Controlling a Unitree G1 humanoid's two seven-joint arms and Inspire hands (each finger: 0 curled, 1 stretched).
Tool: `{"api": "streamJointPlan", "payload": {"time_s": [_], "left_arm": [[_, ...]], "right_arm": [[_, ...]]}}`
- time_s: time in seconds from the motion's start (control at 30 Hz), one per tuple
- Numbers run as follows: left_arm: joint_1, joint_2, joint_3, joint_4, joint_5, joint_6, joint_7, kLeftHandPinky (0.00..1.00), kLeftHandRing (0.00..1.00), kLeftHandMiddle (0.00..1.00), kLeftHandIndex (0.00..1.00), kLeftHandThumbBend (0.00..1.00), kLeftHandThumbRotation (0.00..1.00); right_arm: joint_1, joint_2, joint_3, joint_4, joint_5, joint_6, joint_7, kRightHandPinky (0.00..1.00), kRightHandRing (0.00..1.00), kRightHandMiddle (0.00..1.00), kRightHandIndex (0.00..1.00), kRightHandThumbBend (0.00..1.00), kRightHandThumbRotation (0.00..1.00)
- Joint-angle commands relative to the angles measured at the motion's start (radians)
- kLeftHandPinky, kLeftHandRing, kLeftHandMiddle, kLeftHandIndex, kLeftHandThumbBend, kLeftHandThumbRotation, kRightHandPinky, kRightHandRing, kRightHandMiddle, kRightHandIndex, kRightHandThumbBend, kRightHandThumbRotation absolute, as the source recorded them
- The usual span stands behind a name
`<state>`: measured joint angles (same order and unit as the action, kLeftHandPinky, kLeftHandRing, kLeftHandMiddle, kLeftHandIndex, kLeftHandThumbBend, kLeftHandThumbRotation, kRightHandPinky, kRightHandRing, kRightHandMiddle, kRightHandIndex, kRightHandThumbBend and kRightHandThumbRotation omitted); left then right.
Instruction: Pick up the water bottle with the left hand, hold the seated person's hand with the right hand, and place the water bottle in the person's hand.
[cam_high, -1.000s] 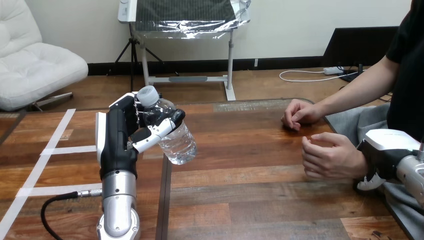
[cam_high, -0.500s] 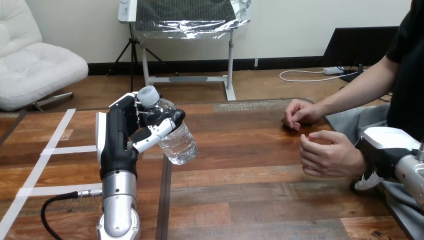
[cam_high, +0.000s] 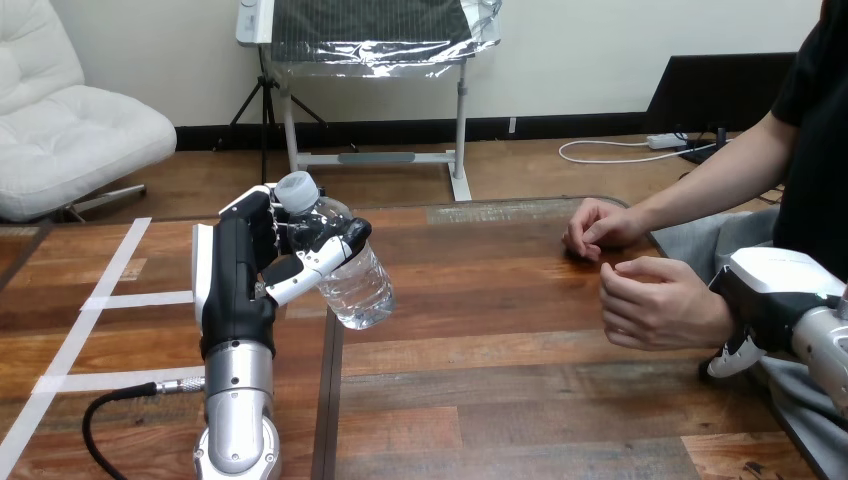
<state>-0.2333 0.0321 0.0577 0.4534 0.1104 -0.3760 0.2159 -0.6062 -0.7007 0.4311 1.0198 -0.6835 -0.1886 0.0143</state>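
Wooden surface (cam_high: 500, 330) with white tape strips (cam_high: 110, 300) across its left side. Over that left part, clear of the wood, grips the water bottle (cam_high: 357, 285) in the left hand (cam_high: 240, 275): fingers and thumb curled round its upper body, white cap (cam_high: 295, 190) uppermost and leaning left, base tilted down to the right. At the right edge, clasps the person's nearer hand (cam_high: 655, 305) at the wrist with the right hand (cam_high: 775, 295), one finger hooked beneath. Nearer hand loosely curled, well apart from the bottle. Person's farther hand (cam_high: 597, 228) in a loose fist, resting near the far edge.
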Motion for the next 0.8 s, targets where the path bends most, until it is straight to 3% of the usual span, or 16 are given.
{"api": "streamJointPlan", "payload": {"time_s": [0.0,0.77], "left_arm": [[-0.09,0.01,0.002,-0.028,0.0,-0.033,-0.002,0.44,0.42,0.44,0.51,0.63,0.0],[-0.103,-0.009,-0.023,-0.063,0.055,-0.003,0.03,0.41,0.41,0.44,0.5,0.63,0.0]], "right_arm": [[-0.007,-0.001,-0.018,-0.057,0.013,-0.039,-0.036,0.17,0.27,0.38,0.42,0.69,0.0],[-0.01,-0.019,-0.051,-0.13,0.027,-0.051,-0.043,0.19,0.26,0.36,0.4,0.7,0.0]]}}
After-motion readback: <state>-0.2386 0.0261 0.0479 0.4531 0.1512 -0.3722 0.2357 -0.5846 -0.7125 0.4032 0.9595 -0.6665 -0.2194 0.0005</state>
